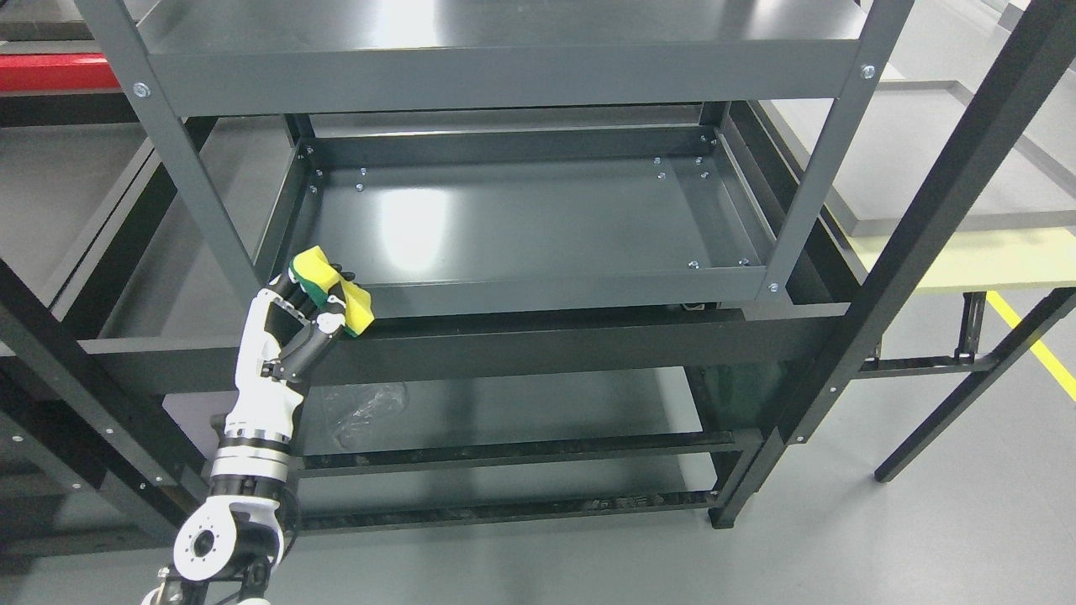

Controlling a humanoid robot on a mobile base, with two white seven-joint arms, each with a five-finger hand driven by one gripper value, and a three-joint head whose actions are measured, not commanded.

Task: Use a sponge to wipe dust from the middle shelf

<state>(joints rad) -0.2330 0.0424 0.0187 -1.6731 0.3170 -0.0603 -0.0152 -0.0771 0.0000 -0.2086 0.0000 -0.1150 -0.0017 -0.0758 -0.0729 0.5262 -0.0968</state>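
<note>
Left hand point(307, 315) grips the sponge point(336, 290) at the middle shelf point(538, 227) front-left corner; best press flat and sweep evenly rightward.

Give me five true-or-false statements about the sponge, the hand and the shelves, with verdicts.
1. The left hand grips a yellow and green sponge. True.
2. The sponge lies flat in the middle of the middle shelf. False: it is in the fingers, at the shelf's front left corner.
3. The right hand is pressing on the shelf. False: no right hand is in view.
4. The middle shelf is dark grey metal with a raised rim. True.
5. A red sponge sits on the top shelf. False: no sponge shows there.
</note>
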